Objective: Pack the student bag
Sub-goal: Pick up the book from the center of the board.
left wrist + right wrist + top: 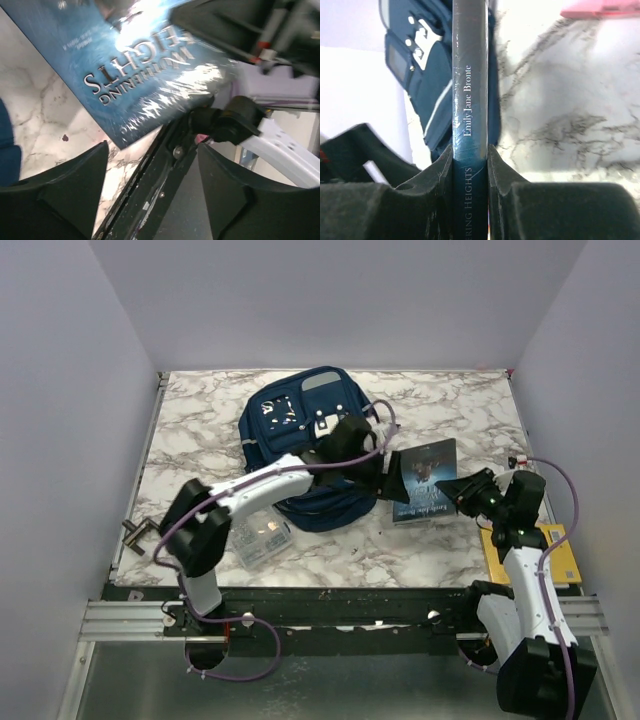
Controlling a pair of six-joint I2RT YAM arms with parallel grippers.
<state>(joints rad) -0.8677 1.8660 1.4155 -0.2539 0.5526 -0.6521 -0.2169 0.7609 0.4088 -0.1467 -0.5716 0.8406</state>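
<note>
Navy blue fabric student bag (290, 420) lies mid-rear on marble table (200, 410), under left arm. Glossy blue paperback book (428, 475) beside bag – right end effector (470, 155) clamped on spine; left end effector (152, 170) wide, holding nothing. Book not yet in bag – packing barely begun; clear plastic box (260, 537) also outside.

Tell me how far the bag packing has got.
Done: nothing visibly packed; the inside of the student bag is not shown. In hand: the right gripper is shut on the spine of the book, holding it beside the bag, while the left gripper stands open near it. Left: the book must go in, and the clear plastic box lies on the table outside.
</note>
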